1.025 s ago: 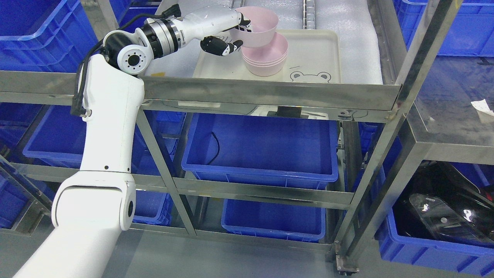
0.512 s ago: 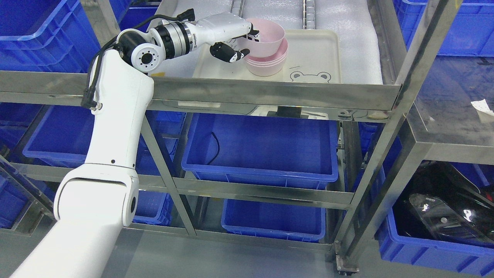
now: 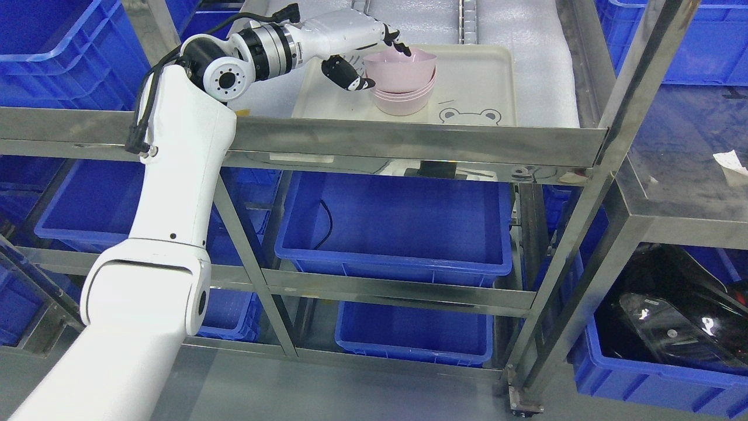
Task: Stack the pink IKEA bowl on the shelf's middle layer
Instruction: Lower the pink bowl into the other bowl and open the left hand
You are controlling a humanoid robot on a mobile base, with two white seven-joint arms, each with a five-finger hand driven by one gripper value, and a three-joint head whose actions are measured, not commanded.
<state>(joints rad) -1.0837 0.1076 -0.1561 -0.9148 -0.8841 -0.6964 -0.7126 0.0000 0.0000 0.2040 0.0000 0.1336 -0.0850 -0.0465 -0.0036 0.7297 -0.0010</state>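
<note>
The pink bowl (image 3: 403,69) is round, smooth and pale pink, with a thin rim and a wide open top. It sits on top of a stack of pink bowls (image 3: 403,98) that look just the same. The top bowl is not all the way down, and its rim looks a bit tilted. The stack stands on a cream tray (image 3: 479,82) with a little bear face drawn on it, on the metal shelf (image 3: 409,140). The left hand (image 3: 365,58) comes in from the left and is open around the top bowl at its near left edge, with dark fingertips (image 3: 400,47) over the rim and the thumb under the side
</note>
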